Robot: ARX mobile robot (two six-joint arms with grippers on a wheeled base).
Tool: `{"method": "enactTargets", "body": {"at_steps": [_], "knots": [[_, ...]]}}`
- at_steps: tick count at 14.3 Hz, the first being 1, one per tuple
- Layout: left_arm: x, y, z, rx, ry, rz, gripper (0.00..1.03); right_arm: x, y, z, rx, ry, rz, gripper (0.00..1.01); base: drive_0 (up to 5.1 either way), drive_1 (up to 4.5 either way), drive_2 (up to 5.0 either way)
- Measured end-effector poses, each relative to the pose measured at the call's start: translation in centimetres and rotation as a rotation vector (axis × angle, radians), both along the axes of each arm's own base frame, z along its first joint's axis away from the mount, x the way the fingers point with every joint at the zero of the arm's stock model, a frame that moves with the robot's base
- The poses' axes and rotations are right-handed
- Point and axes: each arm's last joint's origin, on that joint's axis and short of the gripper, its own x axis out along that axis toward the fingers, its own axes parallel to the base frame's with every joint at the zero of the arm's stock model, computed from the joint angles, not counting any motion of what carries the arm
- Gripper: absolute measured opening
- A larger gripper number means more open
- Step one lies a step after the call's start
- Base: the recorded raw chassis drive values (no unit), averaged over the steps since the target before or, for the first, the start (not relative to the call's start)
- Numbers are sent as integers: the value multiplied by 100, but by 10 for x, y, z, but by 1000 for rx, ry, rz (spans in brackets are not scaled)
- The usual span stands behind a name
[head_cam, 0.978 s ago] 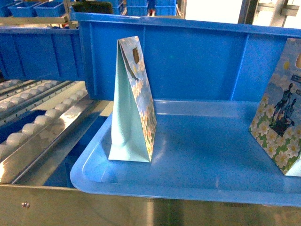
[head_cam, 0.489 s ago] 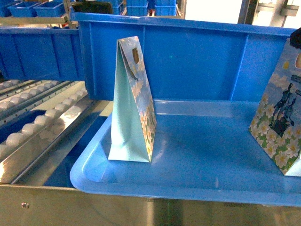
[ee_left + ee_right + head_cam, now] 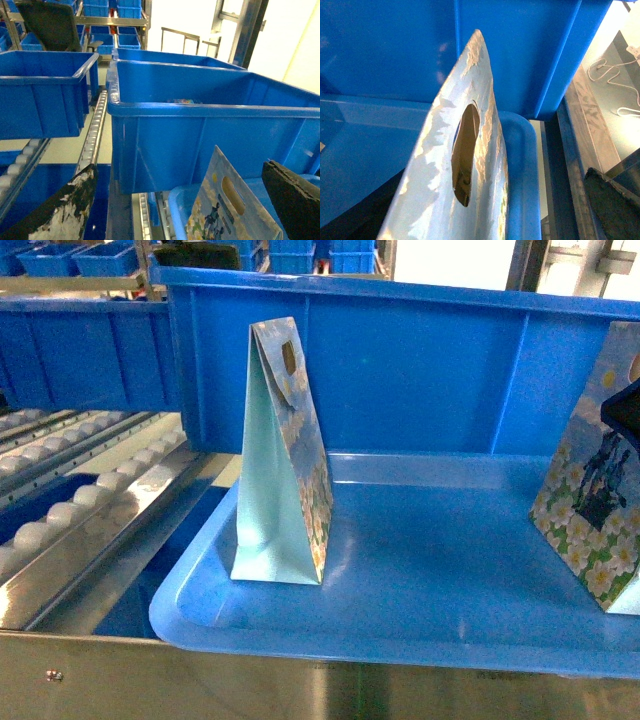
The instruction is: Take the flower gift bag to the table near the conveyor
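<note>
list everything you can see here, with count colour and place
gift bags: 2, floral print with pale mint sides, standing upright in the tray, one left of middle, one at the right edge
tray: 1, blue, shallow, front centre
bins: several, blue, a big one right behind the tray, more behind
conveyor: 1, steel rails with white rollers, left
steel ledge: 1, grey, along the bottom
left gripper: 1, dark, open, in front of a bag
right gripper: 1, dark, at the right bag's top

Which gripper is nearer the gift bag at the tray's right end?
Right. The right gripper is at the top of that gift bag; the left gripper is outside the head view.
</note>
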Motion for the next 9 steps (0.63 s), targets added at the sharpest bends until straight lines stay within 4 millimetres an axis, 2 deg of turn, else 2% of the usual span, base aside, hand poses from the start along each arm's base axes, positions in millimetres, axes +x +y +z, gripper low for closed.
{"method": "enactTargets", "body": {"at_steps": [2, 3, 6, 9], "knots": [[0, 0, 0, 0, 0, 0, 98, 1, 0, 0, 4, -8, 1, 98, 0, 0, 0], [0, 0, 0, 0, 0, 0, 98, 1, 1, 1, 6, -15, 1, 93, 0, 0, 0], [0, 0, 0, 0, 0, 0, 98, -6, 10, 4, 7, -28, 35, 56, 0, 0, 0], [0, 0, 0, 0, 0, 0, 98, -11, 11, 11, 34, -54, 36, 19, 0, 0, 0]]}}
